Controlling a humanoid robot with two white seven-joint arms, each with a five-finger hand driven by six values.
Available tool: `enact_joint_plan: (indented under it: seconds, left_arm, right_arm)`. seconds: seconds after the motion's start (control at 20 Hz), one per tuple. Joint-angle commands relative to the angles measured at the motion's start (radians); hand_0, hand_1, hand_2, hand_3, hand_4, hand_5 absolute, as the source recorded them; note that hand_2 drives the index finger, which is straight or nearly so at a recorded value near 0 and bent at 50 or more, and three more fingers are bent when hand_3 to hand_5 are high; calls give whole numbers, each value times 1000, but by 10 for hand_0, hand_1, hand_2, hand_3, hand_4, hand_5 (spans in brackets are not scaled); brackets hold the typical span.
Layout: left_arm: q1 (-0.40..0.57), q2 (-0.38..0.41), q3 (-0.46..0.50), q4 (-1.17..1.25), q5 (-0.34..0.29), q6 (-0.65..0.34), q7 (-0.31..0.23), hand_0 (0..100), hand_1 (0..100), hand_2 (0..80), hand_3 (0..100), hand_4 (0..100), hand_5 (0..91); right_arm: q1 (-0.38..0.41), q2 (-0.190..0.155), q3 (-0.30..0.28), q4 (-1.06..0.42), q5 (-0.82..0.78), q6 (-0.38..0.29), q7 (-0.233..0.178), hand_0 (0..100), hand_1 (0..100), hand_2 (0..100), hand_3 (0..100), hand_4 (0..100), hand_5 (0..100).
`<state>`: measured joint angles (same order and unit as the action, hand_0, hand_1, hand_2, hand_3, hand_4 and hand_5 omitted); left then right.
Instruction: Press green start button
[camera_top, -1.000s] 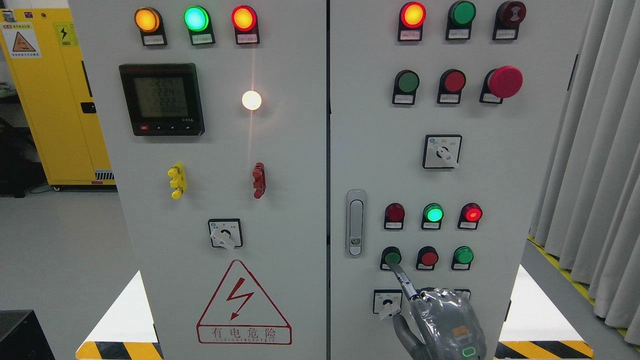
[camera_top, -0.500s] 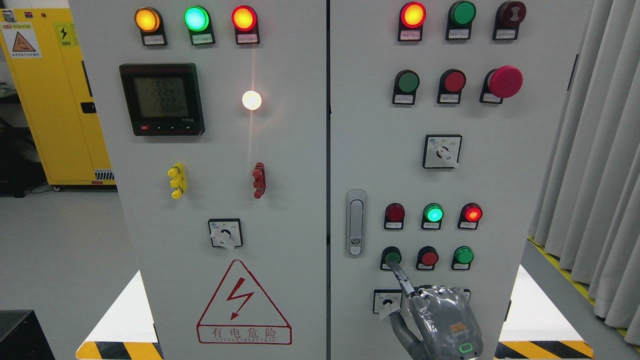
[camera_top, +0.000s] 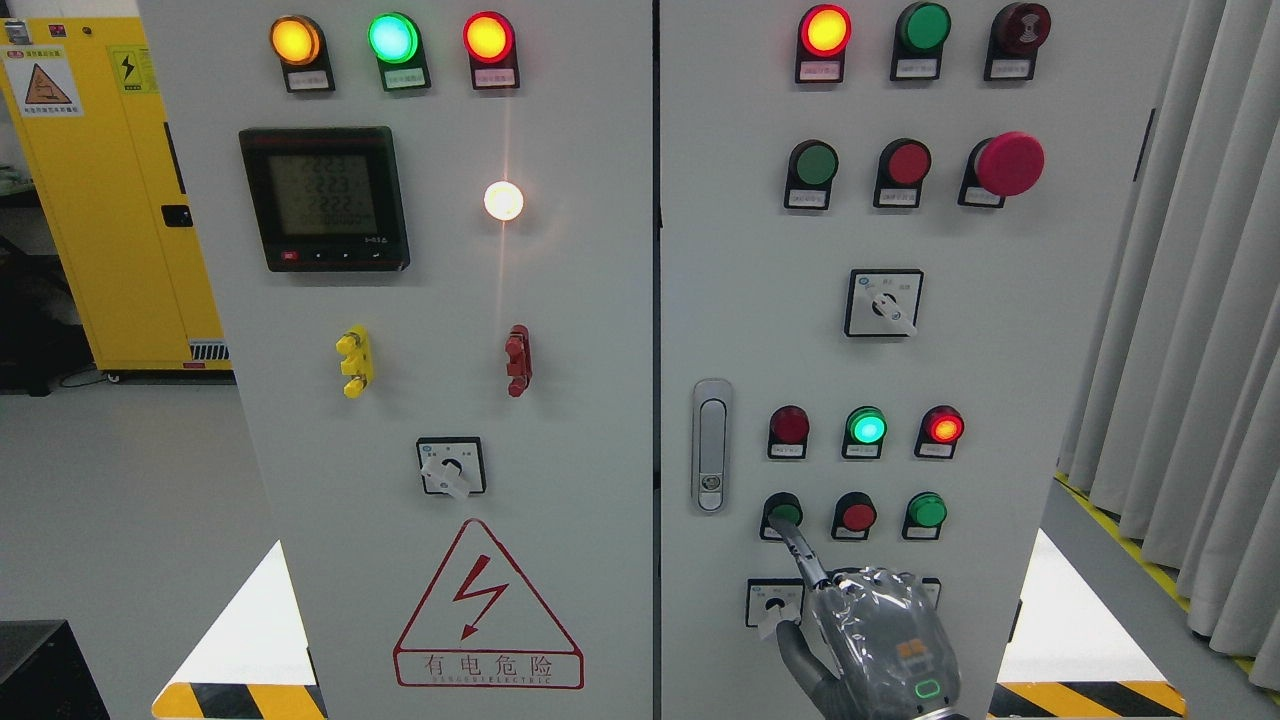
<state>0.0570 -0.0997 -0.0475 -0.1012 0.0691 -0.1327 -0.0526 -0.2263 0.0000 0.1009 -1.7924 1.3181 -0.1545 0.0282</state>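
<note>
On the right cabinet door, the bottom button row holds a green button (camera_top: 783, 511) at its left end. My right hand (camera_top: 868, 632), wrapped in clear plastic, comes up from the bottom edge below it. Its index finger (camera_top: 803, 553) is stretched out, with the tip resting on the lower edge of that green button. The other fingers are curled in and hold nothing. The left hand does not show.
Beside the pressed button sit a red button (camera_top: 858, 516) and another green one (camera_top: 927, 511). Above them are three indicator lamps (camera_top: 866, 427), the middle one lit green. A rotary switch (camera_top: 773, 604) lies just left of my hand, and a door latch (camera_top: 711, 445) further left.
My right hand has barely moved, with the index fingertip staying on the green button. The meter readout on the left door has changed.
</note>
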Motion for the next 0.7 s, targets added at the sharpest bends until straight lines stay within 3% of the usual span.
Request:
enact_joint_plan:
  seconds: [0.0, 0.65]
  left_arm:
    - [0, 0, 0, 0, 0, -1, 0, 120, 556, 0, 0, 0, 0]
    - [0, 0, 0, 0, 0, -1, 0, 120, 556, 0, 0, 0, 0]
  right_arm:
    - [-4, 28, 0, 28, -48, 27, 21, 569, 834, 0, 937, 941, 960]
    - [-4, 28, 0, 22, -48, 29, 19, 576, 826, 0, 932, 941, 955]
